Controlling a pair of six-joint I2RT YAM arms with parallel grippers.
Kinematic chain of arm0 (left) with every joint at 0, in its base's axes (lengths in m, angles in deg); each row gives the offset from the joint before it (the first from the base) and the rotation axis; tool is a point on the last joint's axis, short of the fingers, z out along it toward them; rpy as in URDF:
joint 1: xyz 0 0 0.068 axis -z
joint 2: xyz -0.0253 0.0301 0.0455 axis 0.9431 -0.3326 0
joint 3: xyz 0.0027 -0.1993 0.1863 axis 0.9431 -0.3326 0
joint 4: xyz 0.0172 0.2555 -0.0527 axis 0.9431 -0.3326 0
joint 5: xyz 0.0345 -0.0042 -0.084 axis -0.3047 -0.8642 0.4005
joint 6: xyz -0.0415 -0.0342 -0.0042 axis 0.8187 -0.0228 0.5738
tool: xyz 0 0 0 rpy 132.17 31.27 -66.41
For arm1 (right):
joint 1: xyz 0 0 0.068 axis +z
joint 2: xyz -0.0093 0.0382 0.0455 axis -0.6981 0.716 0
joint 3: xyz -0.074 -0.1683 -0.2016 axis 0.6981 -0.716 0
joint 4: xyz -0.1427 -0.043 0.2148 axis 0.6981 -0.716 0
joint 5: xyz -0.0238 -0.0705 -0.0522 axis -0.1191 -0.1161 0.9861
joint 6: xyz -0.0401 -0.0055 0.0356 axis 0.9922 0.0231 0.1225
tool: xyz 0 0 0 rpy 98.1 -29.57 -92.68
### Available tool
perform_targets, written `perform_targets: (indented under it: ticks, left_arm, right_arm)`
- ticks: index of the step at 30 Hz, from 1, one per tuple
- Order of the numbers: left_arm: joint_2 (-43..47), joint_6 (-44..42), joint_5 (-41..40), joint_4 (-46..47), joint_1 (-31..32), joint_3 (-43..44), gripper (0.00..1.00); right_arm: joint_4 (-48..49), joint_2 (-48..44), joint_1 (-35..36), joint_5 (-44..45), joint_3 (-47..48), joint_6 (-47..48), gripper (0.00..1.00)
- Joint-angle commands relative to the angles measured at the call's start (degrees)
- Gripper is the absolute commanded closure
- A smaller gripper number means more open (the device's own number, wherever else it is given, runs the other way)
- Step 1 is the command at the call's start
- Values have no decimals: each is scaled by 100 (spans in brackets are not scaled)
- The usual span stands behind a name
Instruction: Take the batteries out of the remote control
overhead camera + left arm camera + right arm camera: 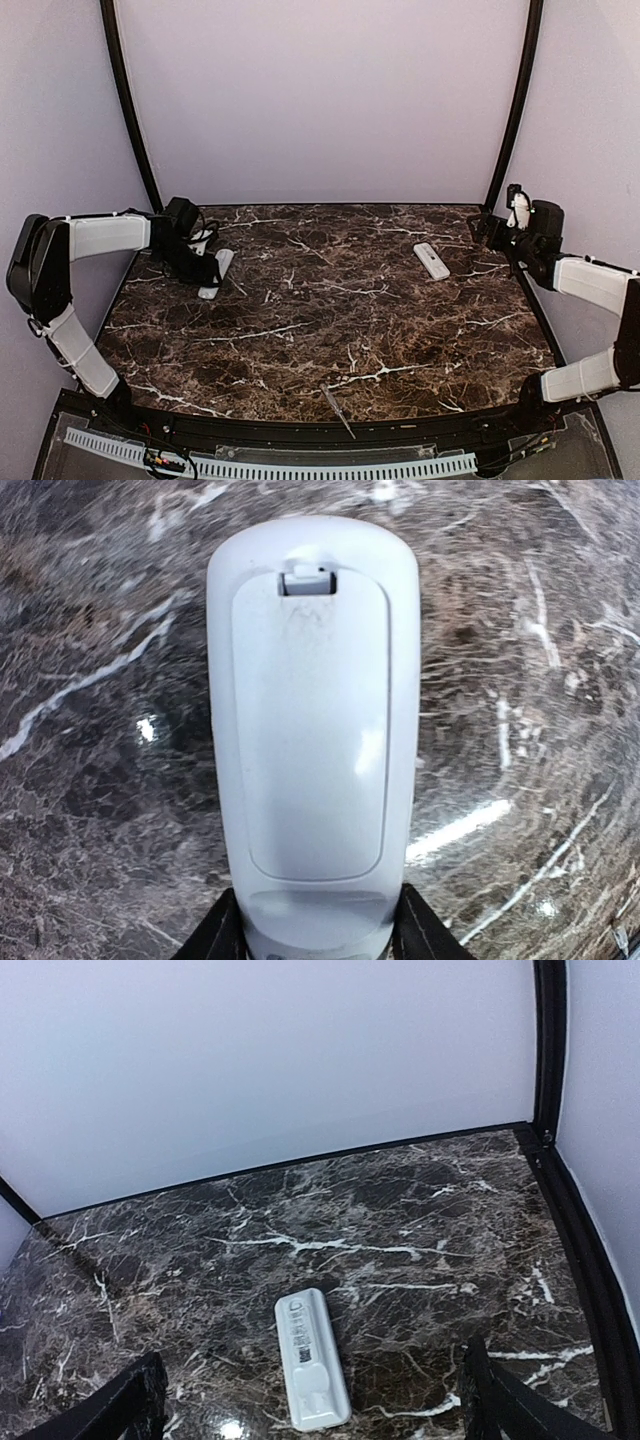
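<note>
Left pincer is clamped on the near end of the white remote, with fingers pressed to both side edges. The remote sits back-up at the left of the marble table. Its long axis runs straight away from the jaws, up the wrist frame. The battery cover is on, its latch at the far end, top centre. The batteries are out of sight, presumably beneath it. The left arm reaches in low from the left edge, wrist dipped. Right pincer hangs wide open at upper right, a second remote just ahead of it.
</note>
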Motion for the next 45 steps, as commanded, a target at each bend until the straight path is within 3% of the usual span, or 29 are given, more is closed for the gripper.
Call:
perform_targets:
  ticks: [1,6,13,20,35,45]
  left_arm:
    - [402,-305,540,136,428,-44,70]
    - [508,-516,702,231,1195,125,70]
    - [655,-851,765,493,1996,256,71]
    - [726,-955,648,724,2726,241,71]
    - [834,-956,360,926,3157,88,71]
    - [875,-945,284,990,3172,54,71]
  right_arm:
    - [-1185,61,525,-394,882,-280,2]
    - [-1633,180,1398,-961,1287,-1263,2]
    - [-1229,860,2766,-1026,1581,-2758,3]
    - [-1089,2063,3757,-1254,2379,-3292,5]
    - [-985,3108,4472,-1749,3218,-3690,16]
    - [-963,3308,4564,-1958,3277,-3821,39]
